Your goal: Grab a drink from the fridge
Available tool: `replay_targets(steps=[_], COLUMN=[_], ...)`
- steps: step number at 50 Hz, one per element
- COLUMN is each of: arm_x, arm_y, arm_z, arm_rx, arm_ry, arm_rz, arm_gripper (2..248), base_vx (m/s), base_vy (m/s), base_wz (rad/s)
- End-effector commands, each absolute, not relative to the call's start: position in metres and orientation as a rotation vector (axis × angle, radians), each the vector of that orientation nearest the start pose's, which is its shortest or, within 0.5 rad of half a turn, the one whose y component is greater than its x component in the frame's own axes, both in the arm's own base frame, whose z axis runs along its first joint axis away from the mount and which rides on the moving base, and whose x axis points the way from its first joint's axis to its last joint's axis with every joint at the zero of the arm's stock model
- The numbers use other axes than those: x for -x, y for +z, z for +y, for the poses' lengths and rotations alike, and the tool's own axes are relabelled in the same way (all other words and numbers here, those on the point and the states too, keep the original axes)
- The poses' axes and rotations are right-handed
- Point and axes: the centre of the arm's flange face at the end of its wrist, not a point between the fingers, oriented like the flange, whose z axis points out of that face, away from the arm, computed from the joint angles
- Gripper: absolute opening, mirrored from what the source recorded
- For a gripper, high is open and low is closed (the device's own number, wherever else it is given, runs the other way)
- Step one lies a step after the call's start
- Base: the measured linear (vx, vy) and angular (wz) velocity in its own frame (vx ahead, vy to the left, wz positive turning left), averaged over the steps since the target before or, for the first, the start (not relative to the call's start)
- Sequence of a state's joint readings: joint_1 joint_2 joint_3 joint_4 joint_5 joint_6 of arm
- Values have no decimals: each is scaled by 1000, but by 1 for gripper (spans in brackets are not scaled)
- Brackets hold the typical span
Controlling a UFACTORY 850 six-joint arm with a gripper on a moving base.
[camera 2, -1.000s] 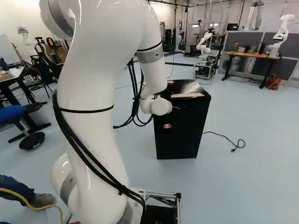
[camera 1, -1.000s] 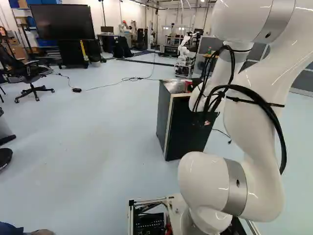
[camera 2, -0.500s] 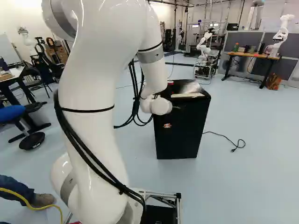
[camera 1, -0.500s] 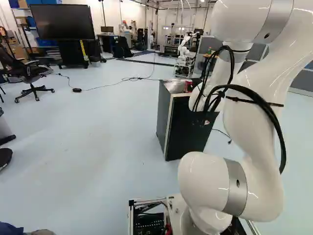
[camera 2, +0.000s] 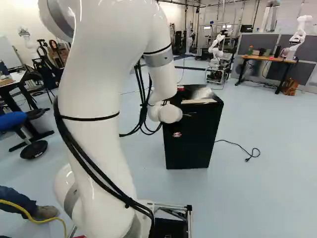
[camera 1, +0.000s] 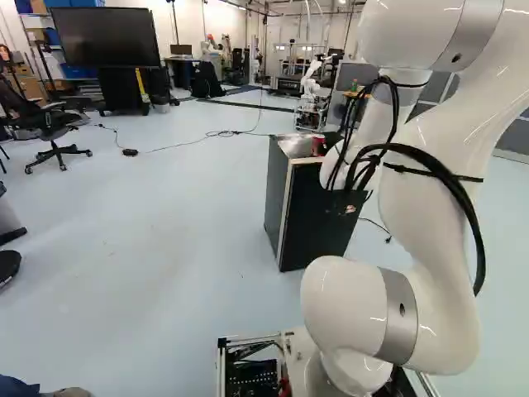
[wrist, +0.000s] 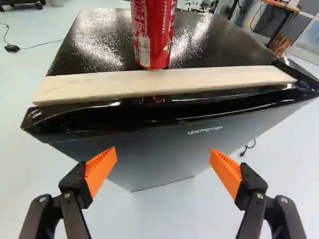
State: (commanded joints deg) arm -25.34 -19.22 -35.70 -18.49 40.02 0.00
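Jaws of the black gripper point(camera 2: 189, 114), one pair, faced with orange pads point(wrist: 101, 169), stood wide apart, with the upright front of the black fridge point(wrist: 149, 162) ahead of the gap. Drink, one red can point(wrist: 153, 35), upright, stood on the fridge's top, beyond the fingers and higher than them, nearly in line with the middle of the gap and outside their grasp. Pale wooden strip point(wrist: 159, 82), one, lay along the top's near edge, between the jaws and the can, whose foot came at the strip's far side
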Motion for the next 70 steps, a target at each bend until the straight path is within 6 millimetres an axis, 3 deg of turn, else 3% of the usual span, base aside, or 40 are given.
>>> replay_targets(steps=[17,30,49,70], arm_x=[-400,-396,-410,-439], arm_y=[323,331,343,352], arm_z=[-175,-162,-145,-145], arm_rx=[2871,2794,2641,2490], arm_ry=[-1594,-1712,-1908,-2087], arm_rz=[142,103,29,-12], arm_gripper=[247,247,247,247], base_vx=[0,0,0,0], base_vy=[0,0,0,0], base_wz=[0,0,0,0])
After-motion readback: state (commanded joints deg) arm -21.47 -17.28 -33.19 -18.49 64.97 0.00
